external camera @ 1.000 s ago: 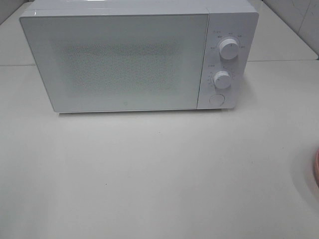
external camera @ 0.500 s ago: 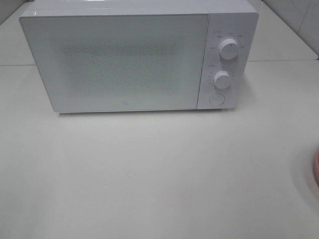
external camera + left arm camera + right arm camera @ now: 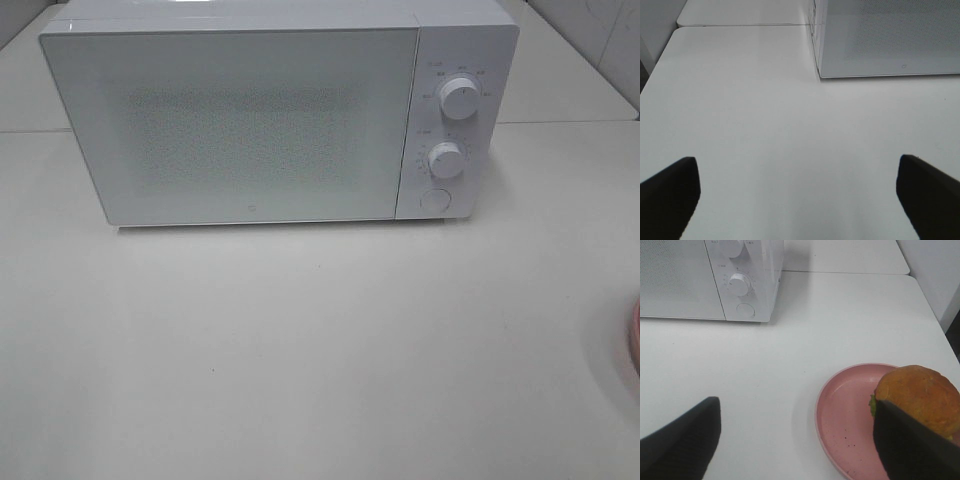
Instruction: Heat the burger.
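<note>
Here the burger (image 3: 920,397) sits on a pink plate (image 3: 845,425) on the white worktop (image 3: 320,350), near the closed microwave (image 3: 250,120). The right claw (image 3: 795,440) and left claw (image 3: 795,195) both stand apart, holding nothing.

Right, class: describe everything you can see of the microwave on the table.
The microwave is a white box standing upright at the back of the white table, its door shut. The door has a speckled mesh window and a tiny logo near its lower edge. A control panel on its right side carries two round white knobs, upper and lower, ringed with small markings, and a round button below. Nothing touches it but the table.
</note>
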You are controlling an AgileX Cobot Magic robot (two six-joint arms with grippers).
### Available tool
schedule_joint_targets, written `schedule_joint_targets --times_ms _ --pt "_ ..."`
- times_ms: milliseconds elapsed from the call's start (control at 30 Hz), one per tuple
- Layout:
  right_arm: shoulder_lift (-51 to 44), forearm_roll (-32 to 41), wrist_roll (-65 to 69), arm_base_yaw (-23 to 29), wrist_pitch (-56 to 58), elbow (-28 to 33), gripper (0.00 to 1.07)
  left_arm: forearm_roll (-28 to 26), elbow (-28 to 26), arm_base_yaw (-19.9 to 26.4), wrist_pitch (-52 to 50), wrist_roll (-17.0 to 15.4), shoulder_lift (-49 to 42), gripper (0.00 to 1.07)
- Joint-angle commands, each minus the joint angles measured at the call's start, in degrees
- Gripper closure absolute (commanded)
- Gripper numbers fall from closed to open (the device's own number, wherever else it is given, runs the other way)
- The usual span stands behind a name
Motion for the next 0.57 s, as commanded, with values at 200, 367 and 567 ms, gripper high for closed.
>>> schedule_joint_targets --times_ms 200,367,567 --pt "-2.0 0.1 -0.7 -0.3 -0.7 0.1 0.32 -0.2 0.3 0.2 -0.2 -0.2 -0.6 0.07" --pt "-2.0 0.1 -0.7 -0.3 -0.7 0.1 0.32 -0.2 0.3 0.2 -0.2 -0.2 -0.6 0.07" --pt "-2.0 0.1 -0.7 -0.3 -0.7 0.1 0.32 -0.2 0.3 0.2 -0.2 -0.2 -0.6 0.07"
